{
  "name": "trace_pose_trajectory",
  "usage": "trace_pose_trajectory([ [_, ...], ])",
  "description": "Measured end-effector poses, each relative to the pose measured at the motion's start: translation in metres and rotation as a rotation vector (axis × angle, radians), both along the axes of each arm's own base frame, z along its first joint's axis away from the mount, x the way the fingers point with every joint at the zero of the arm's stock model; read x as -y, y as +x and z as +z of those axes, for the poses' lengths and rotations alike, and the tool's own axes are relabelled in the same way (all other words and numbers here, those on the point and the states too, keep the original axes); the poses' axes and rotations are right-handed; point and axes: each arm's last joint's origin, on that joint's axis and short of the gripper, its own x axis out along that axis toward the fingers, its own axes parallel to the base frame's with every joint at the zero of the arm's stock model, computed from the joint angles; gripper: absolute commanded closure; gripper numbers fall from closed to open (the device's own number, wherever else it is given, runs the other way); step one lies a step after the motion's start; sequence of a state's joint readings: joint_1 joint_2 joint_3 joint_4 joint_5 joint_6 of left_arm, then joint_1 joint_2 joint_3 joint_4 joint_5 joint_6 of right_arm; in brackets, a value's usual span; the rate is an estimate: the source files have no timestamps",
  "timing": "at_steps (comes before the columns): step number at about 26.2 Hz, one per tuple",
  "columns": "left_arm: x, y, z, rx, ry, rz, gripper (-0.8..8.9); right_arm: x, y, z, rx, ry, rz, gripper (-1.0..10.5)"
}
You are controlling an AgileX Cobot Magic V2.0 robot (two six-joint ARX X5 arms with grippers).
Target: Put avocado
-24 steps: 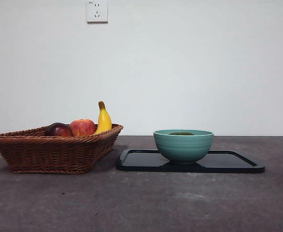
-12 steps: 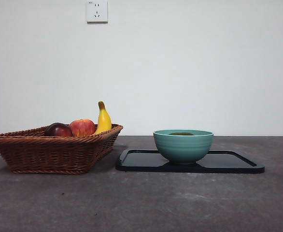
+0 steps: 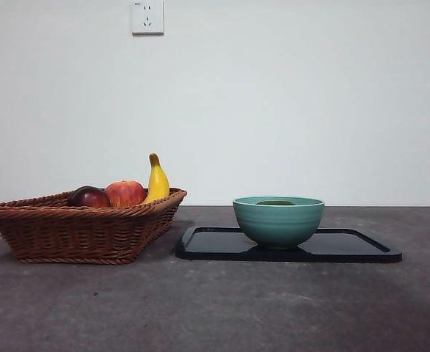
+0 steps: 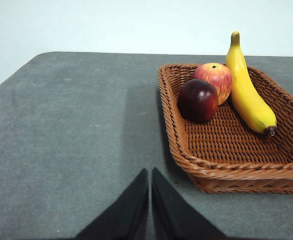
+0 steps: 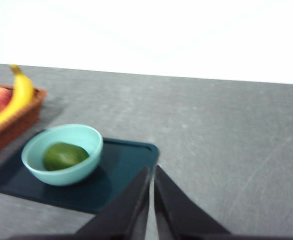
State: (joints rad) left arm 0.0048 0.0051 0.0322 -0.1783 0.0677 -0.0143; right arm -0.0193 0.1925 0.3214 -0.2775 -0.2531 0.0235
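No writing can be read on any object. The avocado [image 5: 63, 156], dull green and smooth, lies inside the teal bowl [image 3: 279, 220], which has fine ridges and stands on the flat black tray [image 3: 347, 246]. The woven wicker basket [image 4: 221, 145] holds 1 red apple [image 4: 214, 79], 1 dark red-purple fruit [image 4: 198, 100] and 1 yellow banana [image 4: 246, 92]. The table [image 3: 215, 308] is grey and rough. The left gripper [image 4: 150, 176] and the right gripper [image 5: 152, 172] both have their jaws clenched together, grasping nothing, above the table.
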Motion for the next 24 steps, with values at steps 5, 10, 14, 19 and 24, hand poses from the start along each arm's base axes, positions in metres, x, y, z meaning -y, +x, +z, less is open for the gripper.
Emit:
trace_pose_trajectory([
  [5, 0.000, 0.000, 0.000, 0.000, 0.000, 0.000, 8.05, 0.002, 0.002, -0.034, 0.052, -0.004, -0.058, 9.4],
  [10, 0.000, 0.000, 0.000, 0.000, 0.000, 0.000, 8.05, 0.004, 0.004, -0.056, 0.069, 0.002, -0.136, 9.4],
  [14, 0.000, 0.000, 0.000, 0.000, 0.000, 0.000, 8.05, 0.005, 0.005, -0.067, 0.051, 0.013, -0.181, 9.4],
  [19, 0.000, 0.000, 0.000, 0.000, 0.000, 0.000, 8.05, 0.005, 0.005, -0.075, 0.026, 0.013, -0.183, 9.4],
  [24, 0.000, 0.000, 0.000, 0.000, 0.000, 0.000, 8.05, 0.005, 0.005, -0.078, -0.009, 0.012, -0.183, 9.4],
])
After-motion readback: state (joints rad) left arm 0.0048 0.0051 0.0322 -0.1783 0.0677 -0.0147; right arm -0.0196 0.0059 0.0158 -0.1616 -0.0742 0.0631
